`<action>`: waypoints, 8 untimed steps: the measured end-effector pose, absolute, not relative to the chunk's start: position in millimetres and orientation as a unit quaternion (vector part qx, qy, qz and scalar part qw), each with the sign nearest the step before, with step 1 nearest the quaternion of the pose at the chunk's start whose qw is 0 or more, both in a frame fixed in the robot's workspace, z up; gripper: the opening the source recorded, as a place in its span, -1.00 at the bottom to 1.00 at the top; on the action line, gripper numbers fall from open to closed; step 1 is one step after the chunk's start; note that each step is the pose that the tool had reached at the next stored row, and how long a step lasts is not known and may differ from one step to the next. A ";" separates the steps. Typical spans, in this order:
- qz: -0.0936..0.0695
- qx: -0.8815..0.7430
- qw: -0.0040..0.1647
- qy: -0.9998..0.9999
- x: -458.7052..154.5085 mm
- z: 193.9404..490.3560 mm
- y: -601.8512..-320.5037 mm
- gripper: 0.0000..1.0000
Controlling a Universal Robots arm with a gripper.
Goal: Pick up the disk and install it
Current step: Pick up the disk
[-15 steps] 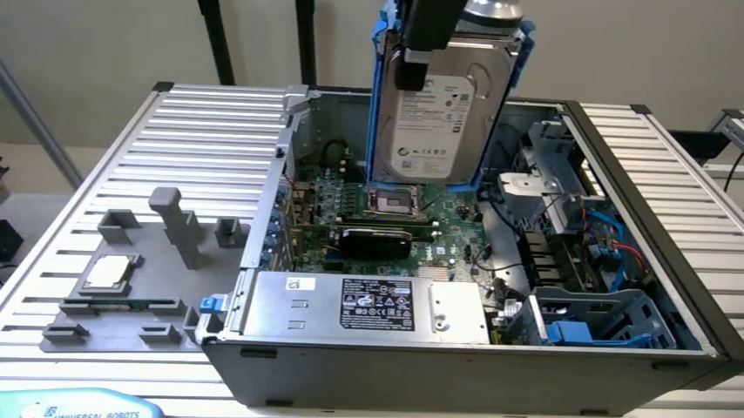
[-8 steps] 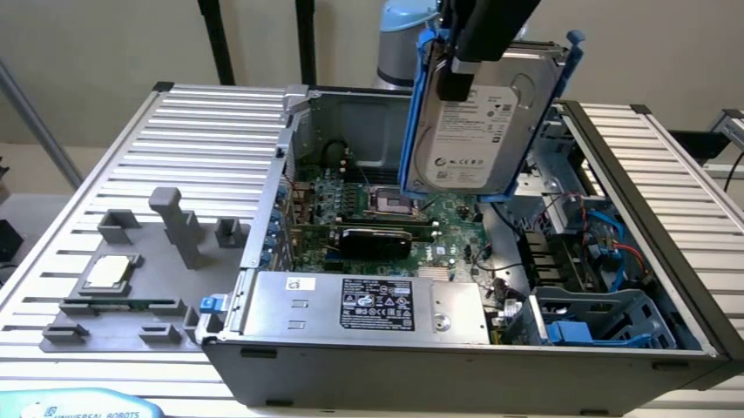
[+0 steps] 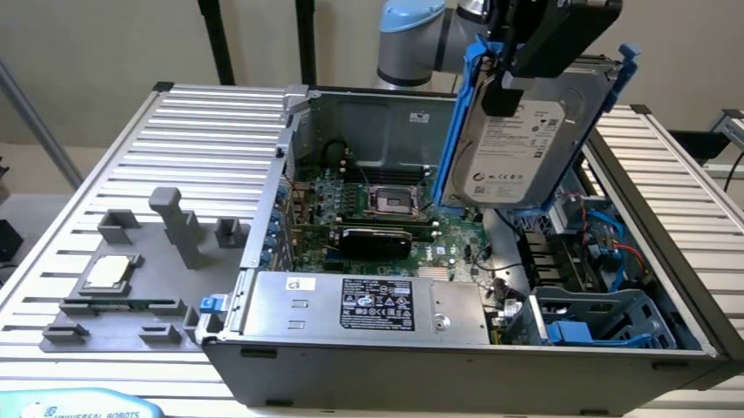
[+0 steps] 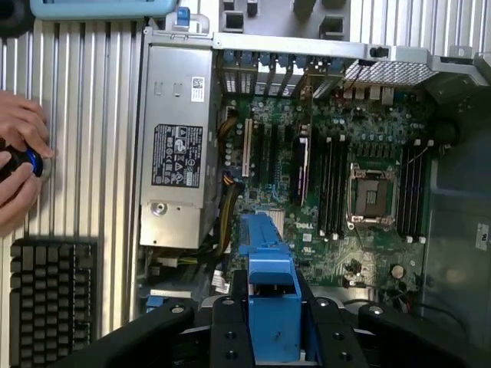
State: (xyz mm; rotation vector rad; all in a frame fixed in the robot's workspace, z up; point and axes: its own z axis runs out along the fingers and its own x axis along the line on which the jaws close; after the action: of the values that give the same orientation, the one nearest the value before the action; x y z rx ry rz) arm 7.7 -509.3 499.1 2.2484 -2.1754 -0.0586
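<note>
Above the case (image 3: 465,370), gripper (image 4: 275,330) seemingly clamps disk (image 3: 524,148)

Your gripper (image 3: 508,91) has the disk (image 3: 524,139) clamped by its blue frame, hanging tilted above the open computer case (image 3: 465,374), up at one o'clock. The blue drive cage (image 3: 605,318) sits at five o'clock, the silver chip (image 3: 107,272) at eight.

The disk (image 3: 532,139) is silver-grey with a white printed label (image 3: 511,165) in a bright blue frame (image 3: 456,131), the hand (image 3: 506,87) is black, the motherboard (image 3: 384,218) is green, the power supply (image 3: 291,300) is silver with a black label (image 3: 378,305), and the desk (image 3: 198,131) is pale grey with ribbed stripes.
</note>
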 end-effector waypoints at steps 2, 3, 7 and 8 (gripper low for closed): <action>-0.019 0.719 0.006 -0.695 13.9 499.1 -514.5 -0.35; -0.019 0.719 0.006 -0.695 16.8 499.0 -517.2 -0.35; -0.019 0.719 0.006 -0.695 27.0 499.0 -528.8 -0.35; -0.019 0.719 0.006 -0.695 29.3 499.1 -531.7 -0.35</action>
State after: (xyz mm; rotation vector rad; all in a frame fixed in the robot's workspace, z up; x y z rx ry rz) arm 29.3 -531.7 499.1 2.2484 -2.1753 -0.0587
